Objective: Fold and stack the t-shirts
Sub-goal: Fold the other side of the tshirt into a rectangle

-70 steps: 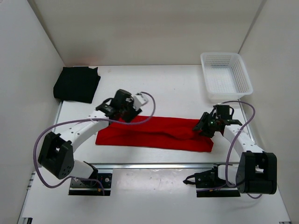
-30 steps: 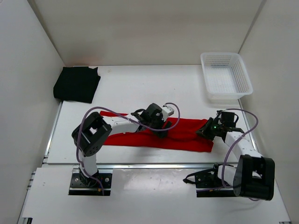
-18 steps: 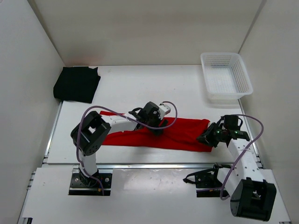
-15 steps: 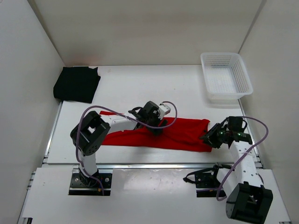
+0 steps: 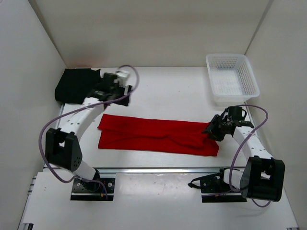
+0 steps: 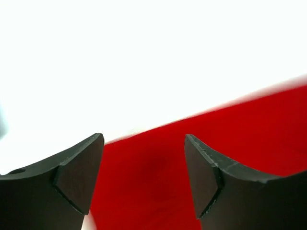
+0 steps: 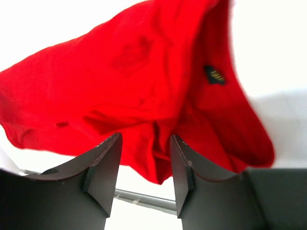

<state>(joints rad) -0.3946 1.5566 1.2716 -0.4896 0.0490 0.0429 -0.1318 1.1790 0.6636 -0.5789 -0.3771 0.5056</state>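
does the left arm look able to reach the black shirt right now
Probably yes: the left claw is open close beside the black t-shirt, nothing lying between, though it points toward the red t-shirt.

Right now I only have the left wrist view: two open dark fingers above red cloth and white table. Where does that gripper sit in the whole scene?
Observer: The left gripper hangs over the table next to a folded black t-shirt in the far left corner.
Operator: And the red cloth?
Observer: It is a red t-shirt, folded into a long band across the near half.
Operator: What about the other arm?
Observer: The right gripper is at the band's right end, jaws apart, with bunched cloth showing in the gap.
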